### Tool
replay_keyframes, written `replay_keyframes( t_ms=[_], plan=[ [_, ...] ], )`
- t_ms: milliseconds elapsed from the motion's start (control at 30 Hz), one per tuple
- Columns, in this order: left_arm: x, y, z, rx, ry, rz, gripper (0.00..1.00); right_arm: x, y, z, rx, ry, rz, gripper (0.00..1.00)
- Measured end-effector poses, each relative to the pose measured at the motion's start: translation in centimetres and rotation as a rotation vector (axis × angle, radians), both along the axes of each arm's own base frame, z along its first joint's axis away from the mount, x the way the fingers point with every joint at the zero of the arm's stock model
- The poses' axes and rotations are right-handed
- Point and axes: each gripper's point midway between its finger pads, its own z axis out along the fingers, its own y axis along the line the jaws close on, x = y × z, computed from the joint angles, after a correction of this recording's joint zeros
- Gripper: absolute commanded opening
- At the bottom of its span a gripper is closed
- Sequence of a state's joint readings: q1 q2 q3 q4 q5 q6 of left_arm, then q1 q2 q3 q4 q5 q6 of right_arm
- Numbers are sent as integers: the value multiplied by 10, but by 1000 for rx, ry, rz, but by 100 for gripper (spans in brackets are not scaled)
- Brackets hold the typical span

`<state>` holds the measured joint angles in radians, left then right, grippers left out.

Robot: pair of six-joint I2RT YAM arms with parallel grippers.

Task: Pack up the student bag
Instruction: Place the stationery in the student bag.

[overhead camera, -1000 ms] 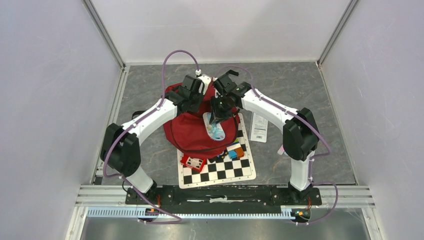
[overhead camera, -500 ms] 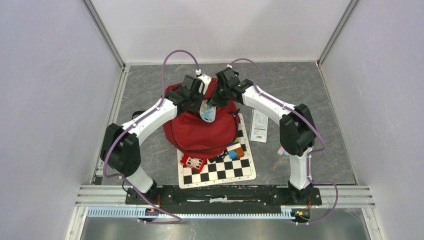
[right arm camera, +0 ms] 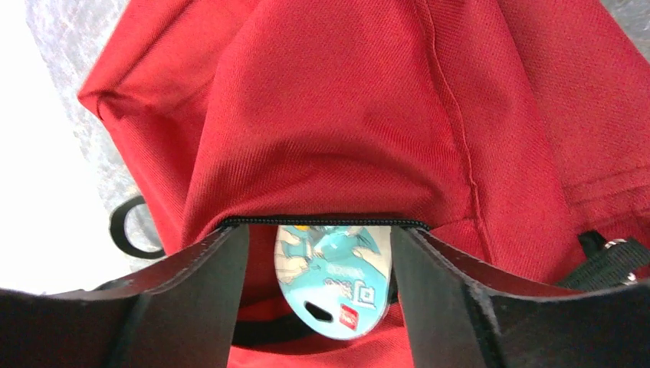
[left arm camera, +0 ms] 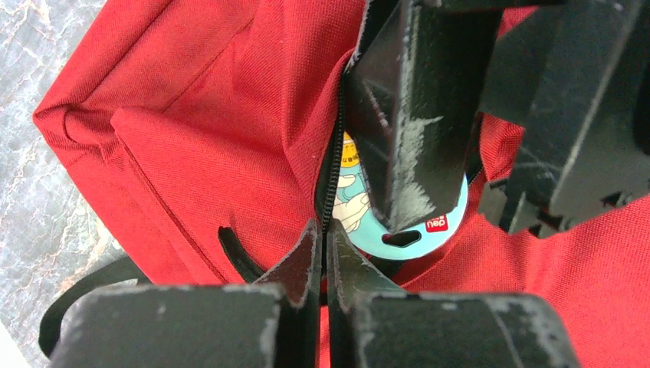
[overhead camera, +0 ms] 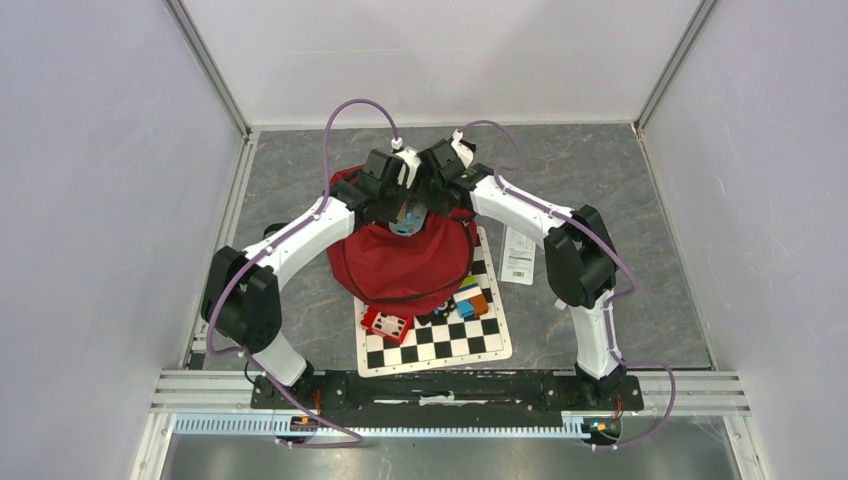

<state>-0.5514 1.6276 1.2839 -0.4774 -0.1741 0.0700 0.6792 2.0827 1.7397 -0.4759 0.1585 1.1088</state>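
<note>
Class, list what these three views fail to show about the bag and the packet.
Student bag interior: all views, covered by red fabric.
Blue packet top: right wrist, behind zipper edge; left wrist, behind a finger.
Right gripper grip: both wrist views, contact unclear.
Coloured boxes: top view, too small.

The student bag [overhead camera: 400, 265], a soft red fabric backpack, is laid on the grey marbled table [overhead camera: 600, 180] at the centre of the overhead view. Its rounded end is turned toward 6 o'clock, where a checkered board [overhead camera: 440, 345] is overlapped. Its opening is turned toward 12 o'clock. The black zipper [left arm camera: 331, 165] is undone, and its edge is pinched by the left gripper [left arm camera: 322, 238]. A teal card [right arm camera: 331, 284] is lodged partway in the opening. A black strap loop [right arm camera: 126, 230] is seen at the bag's 9 o'clock side.
</note>
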Motion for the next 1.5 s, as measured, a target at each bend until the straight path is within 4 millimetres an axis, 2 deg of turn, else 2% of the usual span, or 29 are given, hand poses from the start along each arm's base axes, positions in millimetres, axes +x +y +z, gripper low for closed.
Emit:
replay_keyframes(
  t_ms=[100,200,367,467,567,733,800,967,1133,1333,1500],
  plan=[
    [1,1,1,3,-3,4,2,-6,-5,0,-18,-27,8,77],
    [0,1,1,5,-1,5,2,-20,-22,3,-42,-59,25,75],
    [1,1,1,7,1,7,2,-48,-53,24,-58,-165,76,59],
    [0,1,1,5,4,11,2,-67,-64,36,-31,-235,123,56],
    [0,1,1,5,7,12,2,-76,-57,41,-9,-271,186,54],
    [0,1,-1,7,12,12,2,-82,-26,51,58,-328,300,43],
    [-1,2,-1,8,14,13,2,-82,-16,47,66,-332,328,41],
    [-1,1,-1,7,13,13,2,-69,1,21,48,-300,358,41],
    [-1,1,-1,8,14,13,2,-65,1,-8,8,-255,355,39],
    [0,1,0,6,12,13,2,-61,0,-23,-11,-231,331,34],
    [0,1,0,7,13,13,2,-51,11,-32,-6,-226,330,28]
  ],
)
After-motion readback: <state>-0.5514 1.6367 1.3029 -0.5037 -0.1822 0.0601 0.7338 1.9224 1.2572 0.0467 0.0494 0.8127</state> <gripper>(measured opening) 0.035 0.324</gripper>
